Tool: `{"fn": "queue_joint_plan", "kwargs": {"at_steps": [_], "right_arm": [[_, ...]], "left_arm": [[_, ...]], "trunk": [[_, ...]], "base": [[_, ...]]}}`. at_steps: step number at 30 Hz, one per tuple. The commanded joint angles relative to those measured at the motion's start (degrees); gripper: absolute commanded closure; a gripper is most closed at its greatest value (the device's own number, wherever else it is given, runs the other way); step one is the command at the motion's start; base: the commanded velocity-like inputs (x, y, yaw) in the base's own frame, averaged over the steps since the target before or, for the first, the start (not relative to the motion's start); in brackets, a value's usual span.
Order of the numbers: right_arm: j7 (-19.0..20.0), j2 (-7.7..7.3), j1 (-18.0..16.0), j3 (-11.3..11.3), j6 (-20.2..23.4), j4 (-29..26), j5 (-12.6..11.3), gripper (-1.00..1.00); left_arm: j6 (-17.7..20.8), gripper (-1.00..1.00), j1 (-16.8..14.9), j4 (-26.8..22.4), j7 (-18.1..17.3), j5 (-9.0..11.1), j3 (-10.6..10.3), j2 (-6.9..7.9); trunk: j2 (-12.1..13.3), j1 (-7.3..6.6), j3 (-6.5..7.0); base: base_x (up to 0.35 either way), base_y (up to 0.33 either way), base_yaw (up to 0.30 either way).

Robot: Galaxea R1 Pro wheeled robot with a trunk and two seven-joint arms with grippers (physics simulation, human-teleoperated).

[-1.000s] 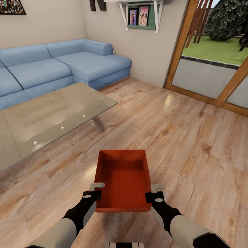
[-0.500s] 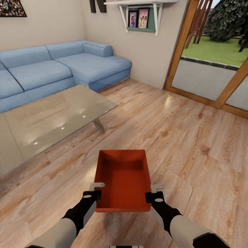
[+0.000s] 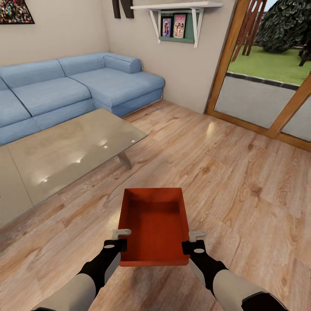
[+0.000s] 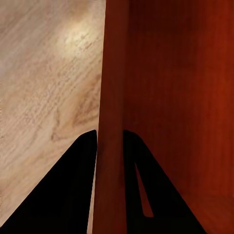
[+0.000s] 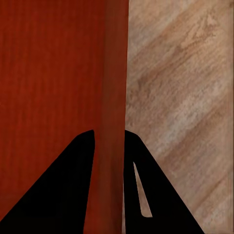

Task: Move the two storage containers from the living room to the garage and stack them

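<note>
Storage container (image 3: 154,224), open and empty, clamped between both grippers' fingers (image 3: 122,233).

Both arms extended forward and low in head view, roughly symmetric, forearms grey-white, wrists black. Left gripper (image 3: 122,239) at the left long wall of the orange-red rectangular open-topped storage container (image 3: 154,224), near its closer end; right gripper (image 3: 193,241) at the right wall, opposite. Wrist views: each gripper's two black fingers straddle the wall, one inside, one outside, pressed against it. Container held level between them.
</note>
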Motion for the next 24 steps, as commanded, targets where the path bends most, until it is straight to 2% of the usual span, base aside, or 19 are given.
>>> {"fn": "queue_joint_plan", "kwargs": {"at_steps": [1,24], "right_arm": [[-0.2,0.02,-0.1,-0.1,0.1,-0.2,-0.3,1.00],[-0.2,-0.15,-0.1,-0.1,0.3,-0.2,-0.4,1.00]], "left_arm": [[0.5,1.00,0.0,0.0,0.9,0.0,-0.6,0.05],[0.5,1.00,0.0,0.0,0.9,0.1,-0.6,0.05]], "trunk": [[0.4,-0.23,0.15],[9.6,-5.28,4.28]], "base": [[0.000,0.000,0.000],[0.000,0.000,0.000]]}}
